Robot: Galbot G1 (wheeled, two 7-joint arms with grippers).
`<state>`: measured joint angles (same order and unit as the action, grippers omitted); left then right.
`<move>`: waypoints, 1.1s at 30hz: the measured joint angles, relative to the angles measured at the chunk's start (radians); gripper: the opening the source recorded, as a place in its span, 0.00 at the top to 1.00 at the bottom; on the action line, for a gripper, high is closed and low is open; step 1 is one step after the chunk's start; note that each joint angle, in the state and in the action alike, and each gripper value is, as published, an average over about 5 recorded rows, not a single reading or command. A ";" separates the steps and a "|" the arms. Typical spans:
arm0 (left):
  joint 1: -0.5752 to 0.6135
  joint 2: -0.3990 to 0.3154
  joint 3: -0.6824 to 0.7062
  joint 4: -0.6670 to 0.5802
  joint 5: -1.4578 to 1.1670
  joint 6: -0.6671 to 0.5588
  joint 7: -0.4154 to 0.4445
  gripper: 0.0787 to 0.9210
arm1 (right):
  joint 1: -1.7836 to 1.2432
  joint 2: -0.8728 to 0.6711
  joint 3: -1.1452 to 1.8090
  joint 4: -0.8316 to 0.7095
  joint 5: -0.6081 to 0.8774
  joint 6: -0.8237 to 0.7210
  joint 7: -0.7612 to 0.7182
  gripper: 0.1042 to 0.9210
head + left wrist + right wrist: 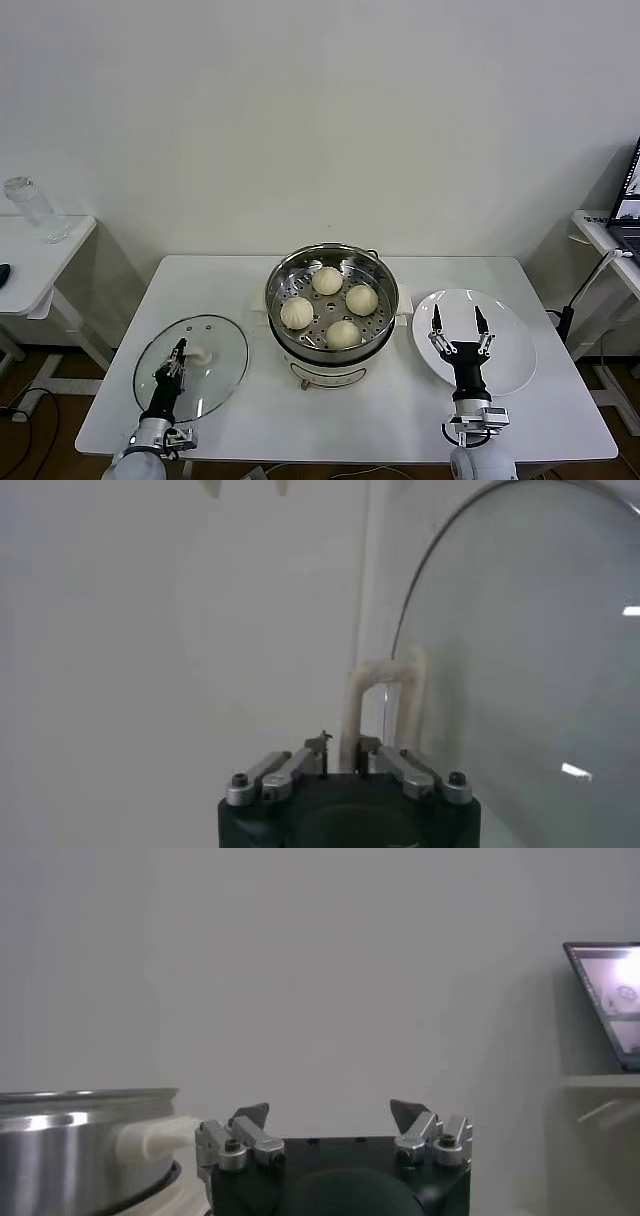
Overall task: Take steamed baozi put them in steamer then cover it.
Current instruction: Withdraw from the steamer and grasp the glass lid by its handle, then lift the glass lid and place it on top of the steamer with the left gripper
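Well, on the white table (400,420) by a bare wall, left end effector (180,347) clamps the cover (215,385) handle — right end effector (458,322) (over the plate (515,345)) gapes.

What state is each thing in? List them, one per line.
steamer: uncovered, four baozi inside.
baozi: all four in the steamer.
cover: off the steamer, flat on the table.
left end effector: shut on the cover's handle.
right end effector: open, empty, over the plate.
plate: empty.
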<state>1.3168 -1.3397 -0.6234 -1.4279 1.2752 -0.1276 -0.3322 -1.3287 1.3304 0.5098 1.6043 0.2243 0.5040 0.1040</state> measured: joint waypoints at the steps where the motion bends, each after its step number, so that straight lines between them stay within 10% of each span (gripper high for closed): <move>1: 0.001 0.001 -0.003 -0.004 -0.001 -0.002 0.001 0.87 | 0.001 0.000 0.000 -0.001 0.000 0.000 0.000 0.12; 21: 0.030 0.116 -0.128 -0.416 -0.088 0.086 0.110 0.87 | 0.017 0.002 -0.010 -0.008 -0.003 0.002 0.000 0.12; 33: -0.056 0.118 0.165 -0.666 -0.090 0.266 0.260 0.87 | 0.000 0.002 -0.003 0.024 -0.021 -0.039 0.018 0.12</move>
<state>1.2609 -1.2217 -0.4587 -2.0943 1.1849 0.1382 -0.0722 -1.3286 1.3326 0.5067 1.6280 0.2030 0.4649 0.1219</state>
